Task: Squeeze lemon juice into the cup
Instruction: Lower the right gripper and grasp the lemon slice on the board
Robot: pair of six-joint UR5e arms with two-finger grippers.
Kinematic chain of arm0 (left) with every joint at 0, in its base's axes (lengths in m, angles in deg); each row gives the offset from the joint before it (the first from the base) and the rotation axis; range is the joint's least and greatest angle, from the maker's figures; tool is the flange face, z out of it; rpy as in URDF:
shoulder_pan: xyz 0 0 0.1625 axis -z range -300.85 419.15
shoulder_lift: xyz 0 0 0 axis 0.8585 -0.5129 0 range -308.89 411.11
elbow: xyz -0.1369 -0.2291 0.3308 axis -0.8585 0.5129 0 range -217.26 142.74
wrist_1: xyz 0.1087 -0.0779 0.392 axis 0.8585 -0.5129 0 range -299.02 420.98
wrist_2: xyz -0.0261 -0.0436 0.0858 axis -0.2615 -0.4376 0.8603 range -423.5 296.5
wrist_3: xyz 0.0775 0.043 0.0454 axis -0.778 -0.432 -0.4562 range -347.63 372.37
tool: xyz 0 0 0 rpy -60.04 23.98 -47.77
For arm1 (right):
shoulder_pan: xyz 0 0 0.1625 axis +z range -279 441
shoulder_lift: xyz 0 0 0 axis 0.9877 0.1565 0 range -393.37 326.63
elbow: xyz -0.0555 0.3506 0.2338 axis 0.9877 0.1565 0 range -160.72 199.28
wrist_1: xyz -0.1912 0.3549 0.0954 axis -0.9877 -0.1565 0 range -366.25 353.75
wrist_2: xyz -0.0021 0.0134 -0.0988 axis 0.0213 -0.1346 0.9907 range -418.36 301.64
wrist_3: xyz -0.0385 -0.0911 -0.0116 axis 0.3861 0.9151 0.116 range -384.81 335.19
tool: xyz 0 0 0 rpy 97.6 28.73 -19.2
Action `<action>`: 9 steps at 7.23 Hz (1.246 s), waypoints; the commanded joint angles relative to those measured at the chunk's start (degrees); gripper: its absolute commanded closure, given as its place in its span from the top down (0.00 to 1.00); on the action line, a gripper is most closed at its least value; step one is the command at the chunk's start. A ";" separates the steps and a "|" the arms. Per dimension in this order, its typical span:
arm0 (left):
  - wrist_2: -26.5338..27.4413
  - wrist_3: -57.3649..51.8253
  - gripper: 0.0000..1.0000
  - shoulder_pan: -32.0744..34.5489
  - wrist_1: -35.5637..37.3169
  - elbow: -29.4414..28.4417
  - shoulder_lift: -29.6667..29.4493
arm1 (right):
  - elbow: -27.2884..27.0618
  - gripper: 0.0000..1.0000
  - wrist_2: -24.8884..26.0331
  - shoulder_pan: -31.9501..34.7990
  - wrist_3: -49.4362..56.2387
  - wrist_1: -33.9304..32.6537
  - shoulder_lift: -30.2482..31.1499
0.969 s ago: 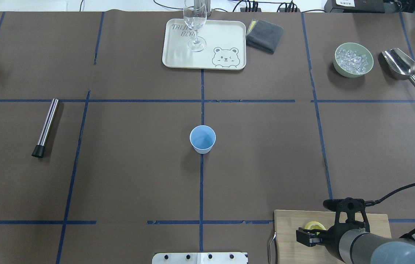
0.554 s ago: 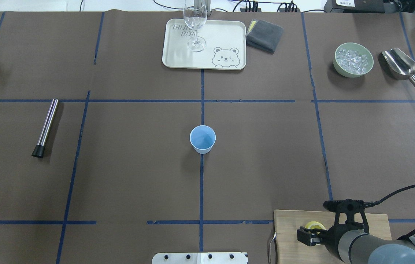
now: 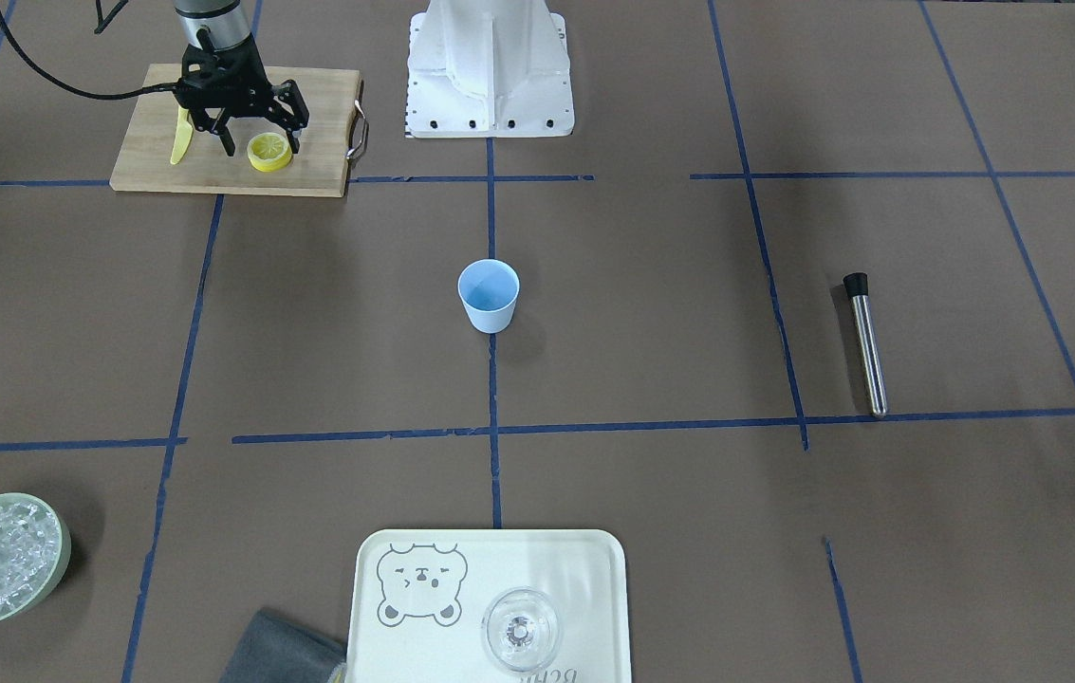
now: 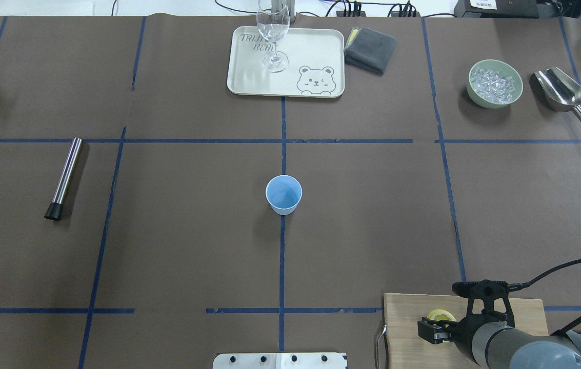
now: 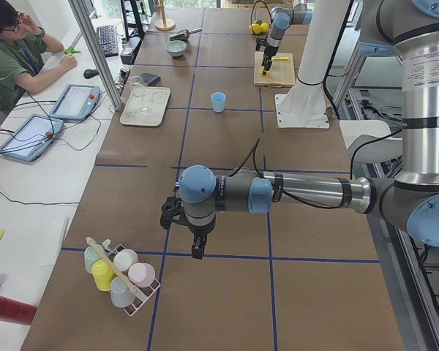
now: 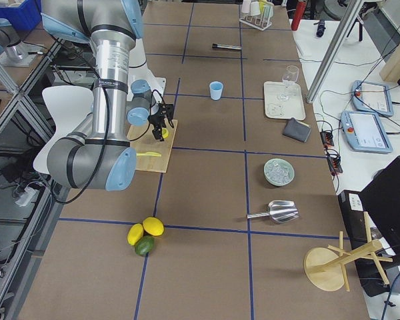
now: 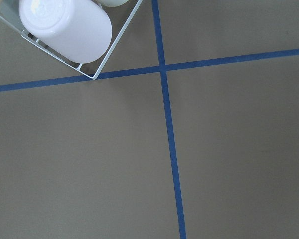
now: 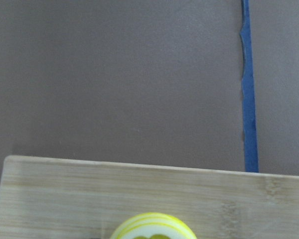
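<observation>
While the lemon [image 3: 268, 152] is lying on the board [image 3: 319, 133] between my right gripper's [image 3: 260, 144] wide-spread fingers [image 3: 228, 145], I'm not gripping it yet. The cup [image 3: 489, 295] is standing on the table [image 3: 689, 313], well apart. Grasp, carry and squeeze are all pending.

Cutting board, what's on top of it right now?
A lemon slice and a yellow knife lie on the cutting board. The open right gripper straddles the slice; the board directly under it is hidden.
</observation>
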 commanded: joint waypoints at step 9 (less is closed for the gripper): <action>0.01 0.04 1.00 0.01 0.09 0.09 0.00 | 0.04 0.81 0.44 -0.51 -0.01 0.00 -0.52</action>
